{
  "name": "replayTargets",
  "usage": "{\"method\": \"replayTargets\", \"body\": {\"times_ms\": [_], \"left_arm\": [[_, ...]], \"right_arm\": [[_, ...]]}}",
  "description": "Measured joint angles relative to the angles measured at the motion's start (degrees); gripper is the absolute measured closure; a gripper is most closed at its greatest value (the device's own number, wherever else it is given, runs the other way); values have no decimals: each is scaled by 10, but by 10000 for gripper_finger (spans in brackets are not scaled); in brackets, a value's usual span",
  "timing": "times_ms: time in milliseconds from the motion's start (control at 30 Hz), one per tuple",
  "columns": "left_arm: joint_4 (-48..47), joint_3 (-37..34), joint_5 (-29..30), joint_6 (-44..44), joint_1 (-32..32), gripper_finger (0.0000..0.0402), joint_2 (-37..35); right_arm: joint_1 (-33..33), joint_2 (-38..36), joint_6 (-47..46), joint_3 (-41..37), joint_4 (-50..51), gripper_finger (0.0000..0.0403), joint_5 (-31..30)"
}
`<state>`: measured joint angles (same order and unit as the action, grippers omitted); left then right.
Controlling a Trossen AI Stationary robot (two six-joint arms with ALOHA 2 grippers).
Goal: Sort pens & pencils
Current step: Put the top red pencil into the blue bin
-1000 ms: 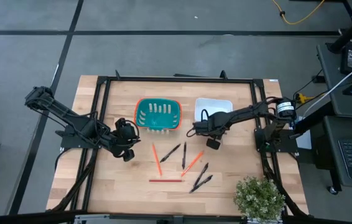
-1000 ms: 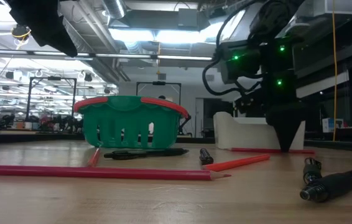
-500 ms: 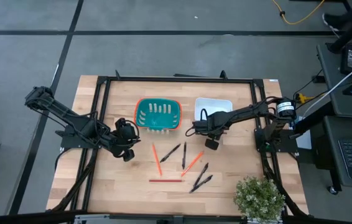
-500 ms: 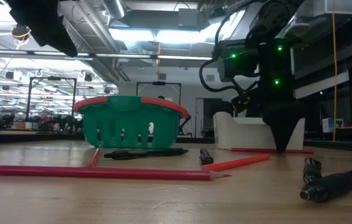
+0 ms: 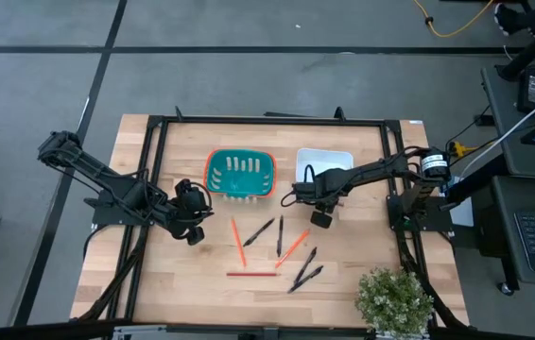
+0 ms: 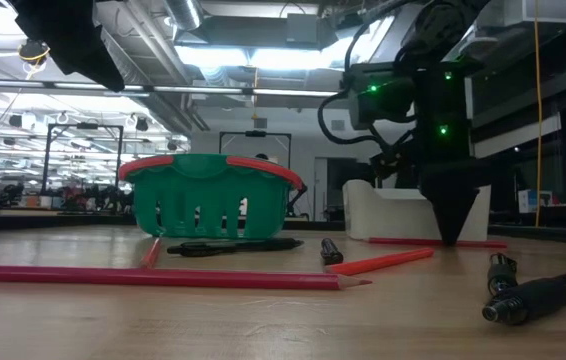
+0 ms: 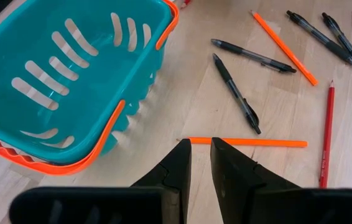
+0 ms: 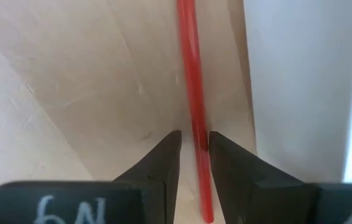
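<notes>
Several black pens (image 5: 280, 236) and orange and red pencils (image 5: 292, 247) lie scattered on the wooden table in front of the teal basket (image 5: 240, 174). One more red pencil (image 6: 403, 241) lies on the table along the near wall of the white bin (image 5: 324, 162). My right gripper (image 5: 322, 219) points down onto this pencil and is partly open around it. My left gripper (image 5: 192, 233) hangs above the table left of the scatter. It holds nothing, and there is only a narrow gap between its fingers (image 7: 201, 149). My right gripper (image 8: 194, 146) has the red pencil's shaft (image 8: 193, 106) between its two fingers. They come from above, pointing down, and lie across the pencil. The pencil lies flat on the table close beside the white bin's wall (image 8: 294, 81).
A potted plant (image 5: 395, 300) stands at the table's near right corner. A long red pencil (image 6: 173, 277) and a black pen (image 6: 538, 293) lie nearest the front edge. A black frame (image 5: 154, 189) runs round the tabletop.
My right gripper has tipped a little at the wrist and leaned slightly toward the table's left. Its fingertips have stayed at the red pencil by the white bin, and the pencil has not moved.
</notes>
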<state>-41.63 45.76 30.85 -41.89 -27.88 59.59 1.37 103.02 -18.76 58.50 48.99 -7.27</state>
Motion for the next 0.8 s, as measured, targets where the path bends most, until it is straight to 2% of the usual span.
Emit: {"method": "replayTargets", "body": {"times_ms": [367,800], "left_arm": [[0,0,0,0,0,345,0],[0,0,0,0,0,345,0]], "right_arm": [[-15,0,-19,0,-21,312,33],[-79,0,-68,0,-53,312,50]]}}
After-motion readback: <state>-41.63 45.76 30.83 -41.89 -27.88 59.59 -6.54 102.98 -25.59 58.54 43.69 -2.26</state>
